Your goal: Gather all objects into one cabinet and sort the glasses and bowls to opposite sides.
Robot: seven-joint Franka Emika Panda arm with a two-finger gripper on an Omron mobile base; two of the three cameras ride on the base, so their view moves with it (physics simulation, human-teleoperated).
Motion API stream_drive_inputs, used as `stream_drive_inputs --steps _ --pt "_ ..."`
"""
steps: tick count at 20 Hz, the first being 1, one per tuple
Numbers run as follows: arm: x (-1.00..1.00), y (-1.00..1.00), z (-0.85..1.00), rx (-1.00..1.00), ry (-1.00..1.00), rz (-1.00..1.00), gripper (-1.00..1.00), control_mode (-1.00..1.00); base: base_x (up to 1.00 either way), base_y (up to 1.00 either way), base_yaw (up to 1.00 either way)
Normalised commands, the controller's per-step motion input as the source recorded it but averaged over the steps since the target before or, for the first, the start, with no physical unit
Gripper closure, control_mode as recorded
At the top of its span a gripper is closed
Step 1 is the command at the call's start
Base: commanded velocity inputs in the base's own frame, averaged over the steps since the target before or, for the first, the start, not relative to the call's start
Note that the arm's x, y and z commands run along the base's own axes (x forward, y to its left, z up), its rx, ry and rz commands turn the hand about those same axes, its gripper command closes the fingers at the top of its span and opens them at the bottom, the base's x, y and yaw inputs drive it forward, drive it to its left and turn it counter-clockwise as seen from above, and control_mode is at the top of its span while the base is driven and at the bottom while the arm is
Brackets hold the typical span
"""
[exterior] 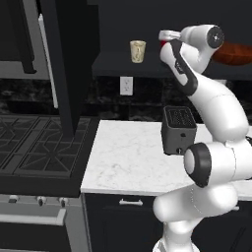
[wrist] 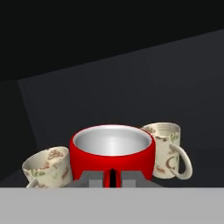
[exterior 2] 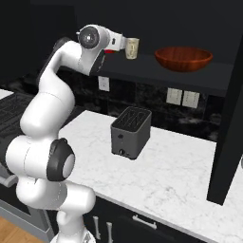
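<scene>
The bright red cup (wrist: 112, 151), grey-white inside, is right in front of the hand, and my gripper (wrist: 112, 178) is shut on its handle. One cream mug (wrist: 46, 168) stands just left of it and another (wrist: 166, 150) just right, handle to the right. From the base, the hand reaches into the open black wall cabinet (exterior: 123, 66), where a sliver of the red cup (exterior: 163, 43) shows by the hand. A cream mug (exterior: 138, 51) (exterior 2: 132, 48) stands on the shelf. The wide red-brown bowl (exterior 2: 183, 58) (exterior: 237, 53) sits farther right on that shelf.
A dark grey toaster (exterior: 178, 129) (exterior 2: 131, 131) stands on the white marble counter (exterior: 128, 157) under the cabinet. One open cabinet door (exterior: 69, 64) hangs over the stove (exterior: 34, 142) at left, another (exterior 2: 228, 118) at right. Wall outlets (exterior 2: 182, 97) sit on the backsplash.
</scene>
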Motion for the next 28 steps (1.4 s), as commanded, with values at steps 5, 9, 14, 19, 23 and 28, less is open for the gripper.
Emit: stream_drive_inputs --steps 5,9,14,19,23,28 --pt "0.0 0.0 -0.02 0.0 0.0 0.0 1.0 -1.0 0.0 0.0 0.0" --pt "0.02 0.0 -0.31 0.0 -0.05 0.0 1.0 -1.0 0.0 0.0 0.0" --pt "0.0 0.03 -0.07 0.0 -0.01 0.0 1.0 -1.0 0.0 0.0 0.0" --pt "-0.03 0.04 -0.32 -0.09 -0.11 0.01 1.0 -1.0 0.0 0.0 0.0" --pt "0.0 0.0 -0.22 -0.11 -0.01 0.0 1.0 -1.0 0.0 0.0 0.0" --pt "0.0 0.0 0.0 0.0 0.0 0.0 1.0 -1.0 0.0 0.0 0.0"
